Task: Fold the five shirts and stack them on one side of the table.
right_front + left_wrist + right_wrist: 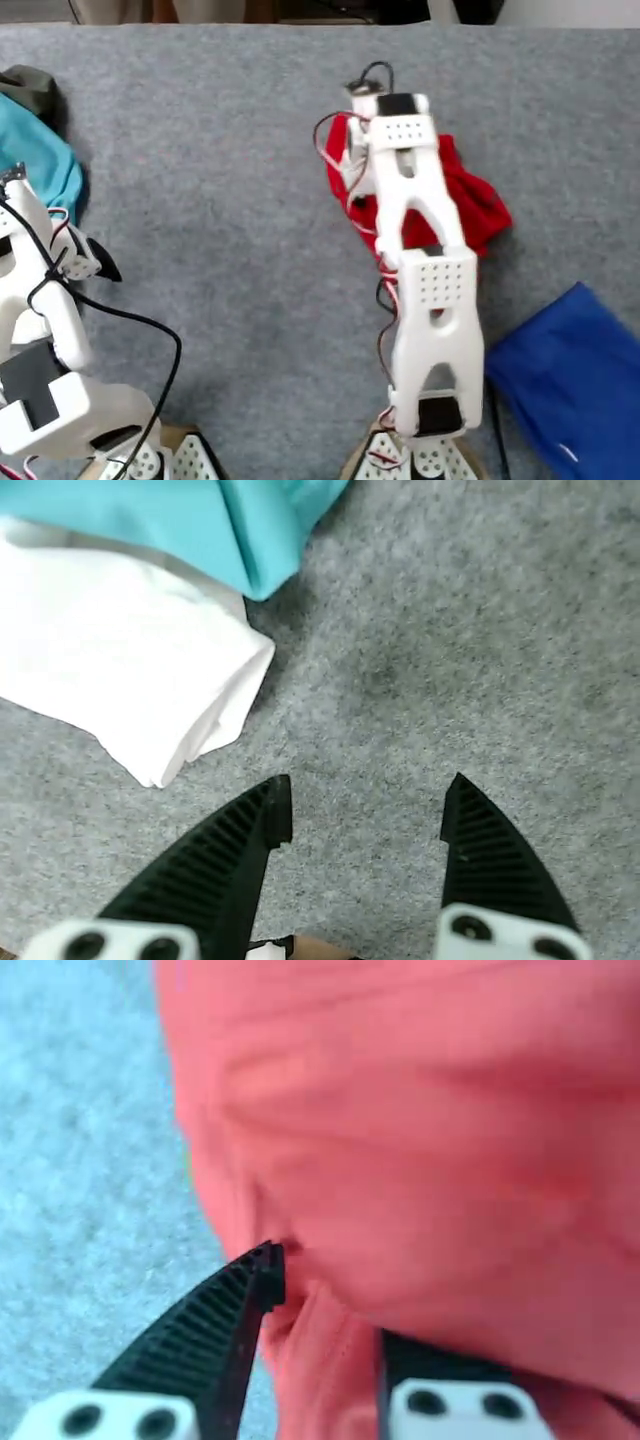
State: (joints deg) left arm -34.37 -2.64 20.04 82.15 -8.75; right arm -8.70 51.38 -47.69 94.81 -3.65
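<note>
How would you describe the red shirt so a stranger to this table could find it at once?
On the grey table, follow the right arm out from the near edge. Under its far end lies a crumpled red shirt, the right pincer part open at a fold. It is the only red cloth; the blue shirt and teal shirt lie off to the sides.

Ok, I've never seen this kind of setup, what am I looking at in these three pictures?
Two small white robot arms sit side by side at a grey table. One picture looks down from above; the other two come from cameras on the wrists, so the black prongs are that arm's gripper. The left gripper is open over bare table, near a folded white shirt and a teal shirt. The right gripper is part open at a fold of the red shirt. A blue shirt lies at the right.
</note>
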